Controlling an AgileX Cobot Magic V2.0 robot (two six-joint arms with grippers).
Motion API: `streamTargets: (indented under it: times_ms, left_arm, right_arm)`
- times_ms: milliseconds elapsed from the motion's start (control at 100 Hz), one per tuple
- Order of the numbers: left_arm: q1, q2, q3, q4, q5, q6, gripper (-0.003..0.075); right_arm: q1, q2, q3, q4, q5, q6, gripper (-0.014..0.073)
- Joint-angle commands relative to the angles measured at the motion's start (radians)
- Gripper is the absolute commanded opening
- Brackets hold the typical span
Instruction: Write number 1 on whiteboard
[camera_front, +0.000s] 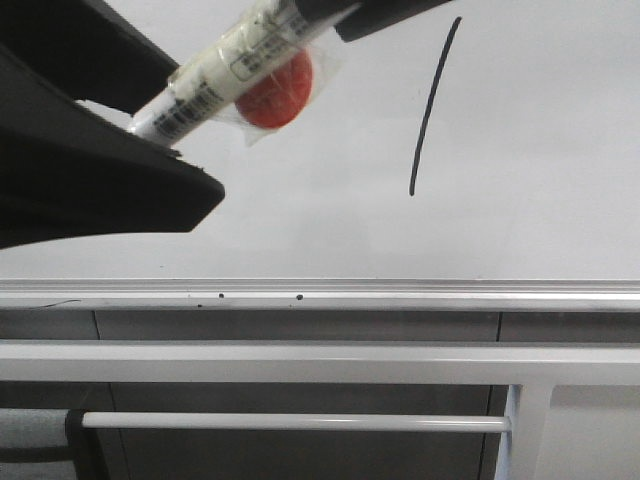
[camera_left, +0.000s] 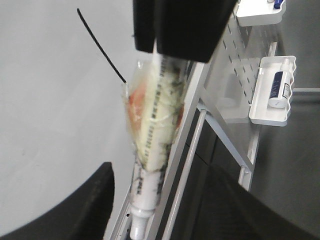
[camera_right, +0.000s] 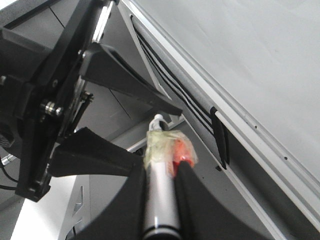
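Front view: large flat glossy white whiteboard (camera_front: 540, 200) with a silver aluminium rail along its lower edge fills the upper frame; on it, right of centre, sits the number 1 (camera_front: 434, 105), a thin black, slightly curved, slanted marker stroke, apparently complete. Left of the stroke and clear of it, a white marker pen with a red ball taped to its barrel under clear tape (camera_front: 245, 75) is held diagonally, far end high toward the right, near end low toward the left. Right gripper (camera_right: 161, 200): jaws clenched on the pen barrel just behind the red ball, per the right wrist view. Left gripper (camera_left: 160, 200): dark jaws stand apart on either side of the pen's white end in the left wrist view; no contact visible, so read as released around it, not gripping. Which end carries the tip cannot be told. Judgement: writing step looks done; what remains is withdrawal or a handover. Risks: the tip brushing the board on the way out would add a stray mark beside the stroke; if the right jaws release before the left jaws close, the pen drops toward the rail and the grey frame bars (camera_front: 300, 362) below.
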Motion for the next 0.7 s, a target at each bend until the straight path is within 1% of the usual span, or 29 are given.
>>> streamTargets:
  times_ms: [0, 100, 150, 200, 220, 240, 250, 270, 280, 310, 460, 530, 570, 620, 690]
  left_arm:
    - [-0.007, -0.007, -0.036, 0.017, -0.018, -0.005, 0.0365]
    - [-0.007, -0.007, -0.036, 0.017, -0.018, -0.005, 0.0356]
    - [-0.007, -0.007, -0.036, 0.017, -0.018, -0.005, 0.0314]
    - [-0.007, -0.007, -0.036, 0.017, -0.018, -0.005, 0.0235]
    - [-0.007, -0.007, -0.036, 0.017, -0.018, -0.005, 0.0176]
    - [-0.007, -0.007, -0.036, 0.017, -0.018, -0.005, 0.0144]
    - [-0.007, -0.007, -0.036, 0.017, -0.018, -0.005, 0.0112]
    - [-0.007, -0.007, -0.036, 0.017, -0.018, -0.005, 0.0078]
    - [-0.007, -0.007, -0.036, 0.017, -0.018, -0.005, 0.0045]
    - [-0.007, -0.007, -0.036, 0.017, -0.018, -0.005, -0.0021]
    - [-0.007, -0.007, -0.036, 0.009, -0.018, -0.007, -0.0020]
    - [-0.007, -0.007, -0.036, 0.000, 0.001, -0.055, -0.0020]
    - [-0.007, -0.007, -0.036, -0.001, 0.019, -0.111, -0.0020]
    - [-0.007, -0.007, -0.036, -0.001, 0.045, -0.184, -0.0020]
    - [-0.007, -0.009, -0.036, 0.004, 0.061, -0.273, -0.0020]
  right_arm:
    - [0.000, -0.008, -0.038, 0.031, -0.040, -0.002, -0.0063]
    - [0.000, -0.008, -0.038, 0.031, -0.040, -0.002, -0.0063]
    - [0.000, -0.008, -0.038, 0.031, -0.039, -0.002, -0.0063]
    - [0.000, -0.008, -0.038, 0.031, -0.037, -0.002, -0.0063]
    - [0.000, -0.008, -0.038, 0.031, -0.036, -0.002, -0.0063]
    - [0.000, -0.008, -0.038, 0.031, -0.036, -0.002, -0.0063]
    - [0.000, -0.008, -0.038, 0.031, -0.036, -0.002, -0.0063]
    - [0.000, -0.008, -0.038, 0.031, -0.035, -0.002, -0.0063]
    - [0.000, -0.008, -0.038, 0.031, -0.035, -0.002, -0.0063]
    - [0.000, -0.008, -0.038, 0.031, -0.035, -0.002, -0.0063]
    - [0.000, -0.008, -0.038, 0.031, -0.037, -0.002, -0.0063]
    - [0.000, -0.008, -0.038, 0.029, -0.041, -0.002, -0.0063]
    - [0.000, -0.010, -0.038, 0.024, -0.045, -0.004, -0.0059]
    - [0.000, -0.015, -0.038, 0.022, -0.045, -0.021, -0.0026]
    - [0.000, -0.035, -0.038, 0.011, -0.052, -0.023, 0.0089]
